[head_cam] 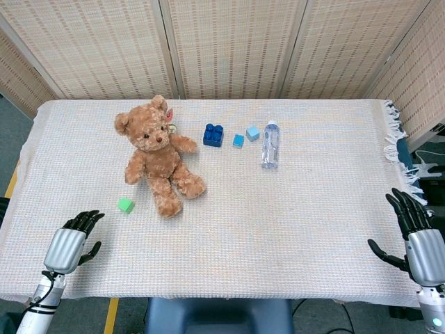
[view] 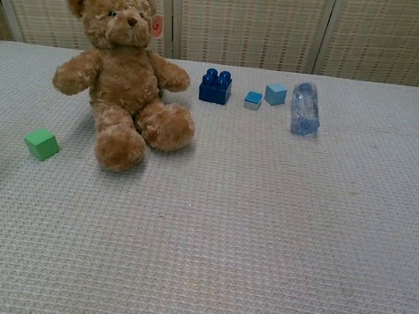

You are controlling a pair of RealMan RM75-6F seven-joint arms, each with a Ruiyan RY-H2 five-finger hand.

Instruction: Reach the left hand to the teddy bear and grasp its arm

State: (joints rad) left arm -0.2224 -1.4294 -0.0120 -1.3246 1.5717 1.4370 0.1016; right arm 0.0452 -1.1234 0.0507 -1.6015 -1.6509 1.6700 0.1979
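A brown teddy bear point(head_cam: 157, 154) point(view: 121, 71) sits on the table at the back left, its arms spread to either side and its legs stretched toward me. My left hand point(head_cam: 72, 243) hovers at the table's front left corner, well short of the bear, fingers apart and holding nothing. At the front right edge my right hand point(head_cam: 414, 229) is held level with spread fingers, also holding nothing. Neither hand shows plainly in the chest view.
A small green cube point(head_cam: 125, 204) point(view: 41, 143) lies between my left hand and the bear. Right of the bear are a dark blue brick point(head_cam: 213, 134) point(view: 215, 86), two light blue cubes point(head_cam: 245, 136) point(view: 265, 97) and a lying clear bottle point(head_cam: 270, 145) point(view: 305, 108). A white cloth point(head_cam: 278, 229) covers the table.
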